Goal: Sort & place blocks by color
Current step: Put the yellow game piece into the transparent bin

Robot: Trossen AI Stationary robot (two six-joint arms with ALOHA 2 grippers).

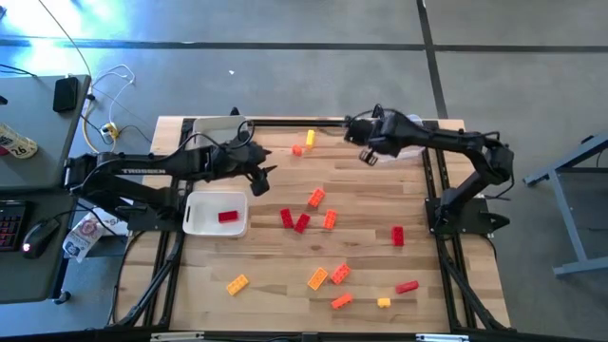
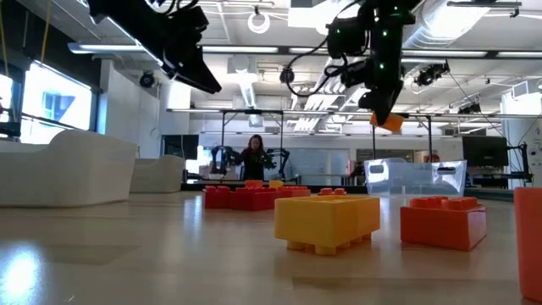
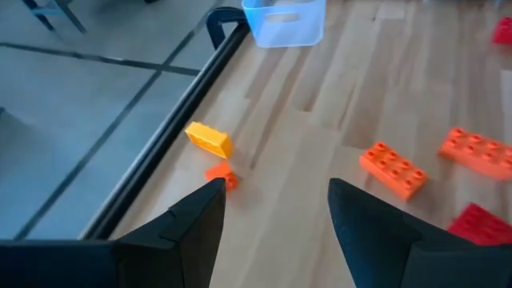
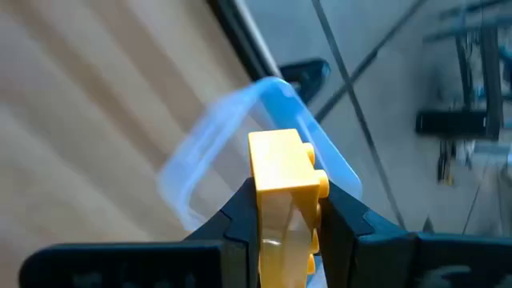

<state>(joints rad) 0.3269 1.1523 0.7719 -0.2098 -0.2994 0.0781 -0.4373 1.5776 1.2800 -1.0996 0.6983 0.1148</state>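
Note:
My right gripper (image 4: 288, 198) is shut on a yellow block (image 4: 282, 160), raised above the table's far right part (image 1: 367, 155) beside the clear tub (image 4: 232, 136). My left gripper (image 3: 276, 216) is open and empty. It hovers over the table's far left part (image 1: 261, 178), beside a white tray (image 1: 204, 225) that holds one red block (image 1: 228, 216). Ahead of it, a yellow block (image 3: 210, 138) and a small orange block (image 3: 222, 174) lie near the far rail. Several red, orange and yellow blocks lie flat over the middle and near part, among them an orange one (image 1: 315, 198) and a red one (image 1: 397, 236). My right gripper pinches the yellow block between its two fingers, which sit on its studded top and underside (image 4: 268, 210). One end (image 4: 316, 180) sticks out past the fingertips. In the low view the fingers point down, and the block (image 2: 389, 121) hangs lifted clear of the table.
A second white tray (image 1: 218, 127) sits at the far left corner, partly under the left arm. The black rail (image 3: 172, 136) runs along the far edge. In the low view a yellow block (image 2: 328, 222) and an orange one (image 2: 443, 222) stand close by. A person (image 2: 253, 157) stands far back in the room.

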